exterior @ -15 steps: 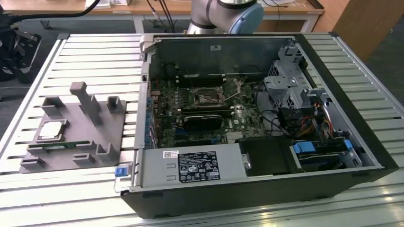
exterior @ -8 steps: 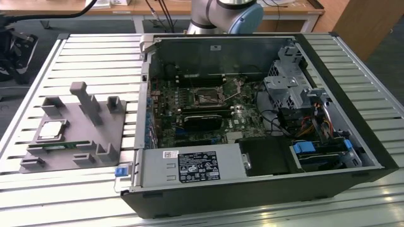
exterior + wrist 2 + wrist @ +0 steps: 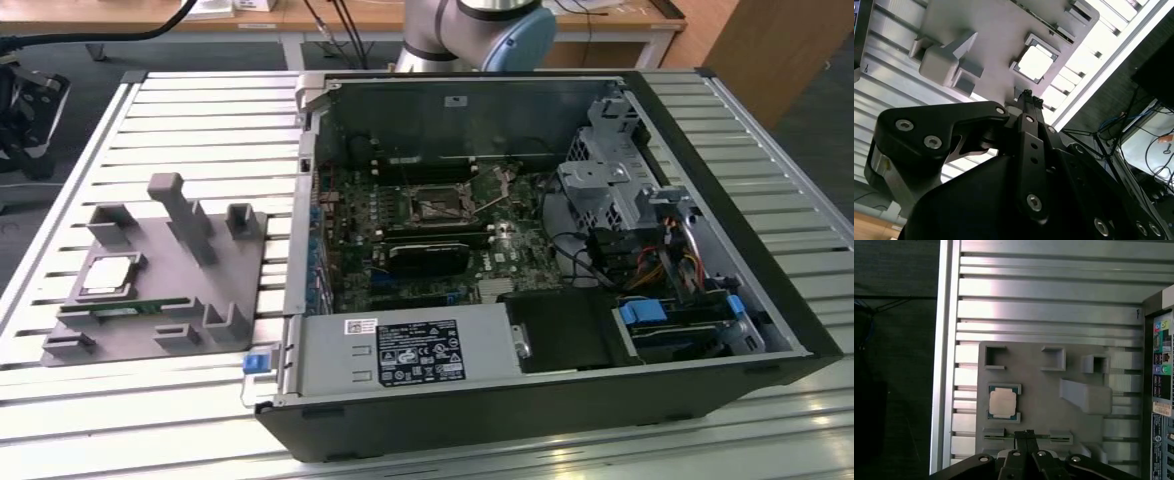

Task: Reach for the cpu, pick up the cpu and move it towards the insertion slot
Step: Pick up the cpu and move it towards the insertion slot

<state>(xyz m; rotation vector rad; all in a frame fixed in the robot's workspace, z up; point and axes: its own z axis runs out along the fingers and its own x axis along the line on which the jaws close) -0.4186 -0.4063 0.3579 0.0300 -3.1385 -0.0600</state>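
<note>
Clenched on nothing, the tool [image 3: 1026, 433] is seen in both wrist views with its two fingers pressed together, poised above the grey fixture [image 3: 1044, 390] and apparently clear of it. Its tips are lined up near the fixture's rim, where the thin green memory stick [image 3: 131, 305] is bedded; they are just beside the cpu [image 3: 1003, 402], not over it.

The cpu is laid flat, silvery face up, in a square recess of the fixture. There it is kept from sliding and is presented squarely to a grasp from above; nothing is touching it.

The fixture is set on the slatted tabletop [image 3: 187, 120], near its edge at the exterior view's left and apart from the open computer case [image 3: 534, 420]. The case is laid on its side so that the board faces upward. The insertion slot [image 3: 438, 205] is found in that green board, toward the tabletop's far edge and open from above.

The reach is judged barely begun, and nothing is held.
</note>
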